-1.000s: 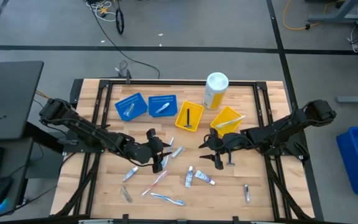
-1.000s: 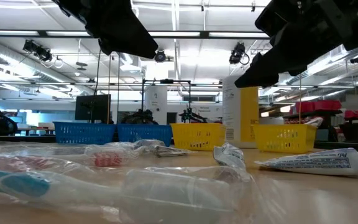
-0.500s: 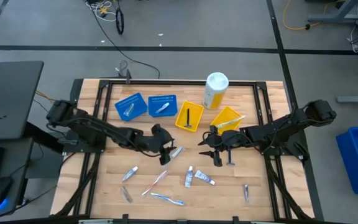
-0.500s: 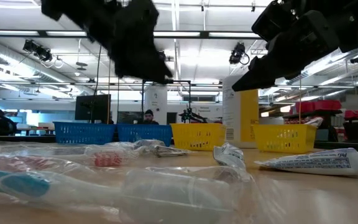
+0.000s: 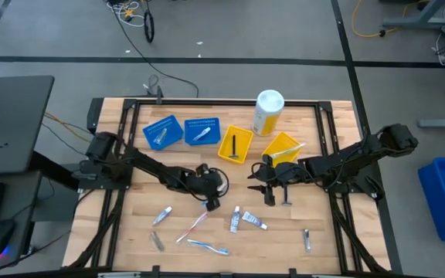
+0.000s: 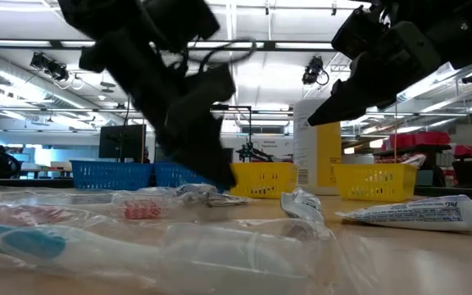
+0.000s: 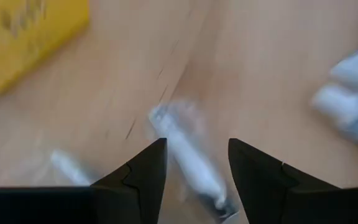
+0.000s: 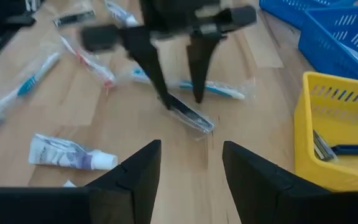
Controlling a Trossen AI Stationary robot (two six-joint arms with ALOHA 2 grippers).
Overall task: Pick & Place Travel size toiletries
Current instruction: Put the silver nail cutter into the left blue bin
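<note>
Right wrist view: left gripper (image 8: 178,93) stands tips-down on the pale wood-plank desk (image 8: 247,174), jaws released and straddling a slim wrapped metal item in glossy clear film. Just beyond it lies a thin wrapped toothbrush (image 8: 210,88); a crinkled white tube (image 8: 72,154) lies apart. Right gripper (image 5: 264,185) hovers near the yellow tray (image 5: 234,144), jaws released, a razor on the desk beneath it.

Wrapped toiletries (image 5: 199,222) scattered flat on near table half; 1 clear packet (image 8: 188,114) between left pincer's (image 8: 178,99) open fingers.
</note>
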